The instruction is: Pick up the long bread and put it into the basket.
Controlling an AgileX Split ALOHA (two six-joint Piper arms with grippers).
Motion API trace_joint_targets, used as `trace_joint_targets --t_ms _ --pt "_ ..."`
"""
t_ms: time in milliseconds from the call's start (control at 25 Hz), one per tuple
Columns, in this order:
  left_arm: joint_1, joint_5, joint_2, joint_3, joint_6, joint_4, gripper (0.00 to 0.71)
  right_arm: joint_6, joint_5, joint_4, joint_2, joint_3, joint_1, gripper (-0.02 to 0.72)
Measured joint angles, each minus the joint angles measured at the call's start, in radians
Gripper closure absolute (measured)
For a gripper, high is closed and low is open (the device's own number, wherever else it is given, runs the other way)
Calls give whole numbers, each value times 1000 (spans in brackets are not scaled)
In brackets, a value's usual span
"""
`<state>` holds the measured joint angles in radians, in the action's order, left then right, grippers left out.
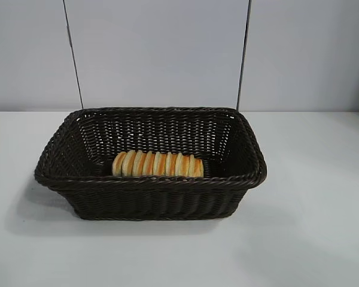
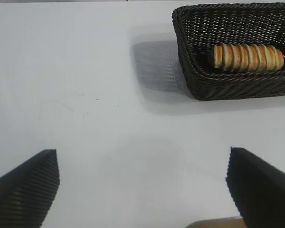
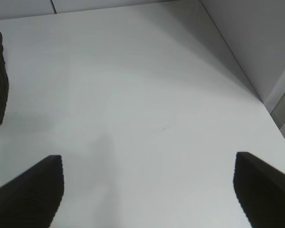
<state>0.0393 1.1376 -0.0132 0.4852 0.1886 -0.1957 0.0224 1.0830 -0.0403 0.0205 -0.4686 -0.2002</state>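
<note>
Inside the basket (image 1: pixel 149 197), near its front wall, you find the long bread (image 1: pixel 157 164) lying flat, its long axis running crosswise along that wall. By the look of it the placing is done; nothing is left to pick.

Left gripper (image 2: pixel 142 190): jaws spread wide, holding nothing, hovering over bare table (image 2: pixel 85 95). From it the basket and loaf lie ahead and off to one side, well apart. Right gripper (image 3: pixel 147 190): also wide and empty; from it you catch only a sliver of the basket's rim at the frame edge, no bread. Left arm has the fuller sight of the loaf; which is nearer I cannot tell.

Surface: plain white tabletop, matte, faint scuffs. Behind: pale wall panels (image 1: pixel 167 54) with two thin dark seams.
</note>
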Motion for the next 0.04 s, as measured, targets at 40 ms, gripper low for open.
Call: trace_joint_targets --t_ms 40 --pt "0 0 0 0 0 0 23 0 0 0 0 0 0 8"
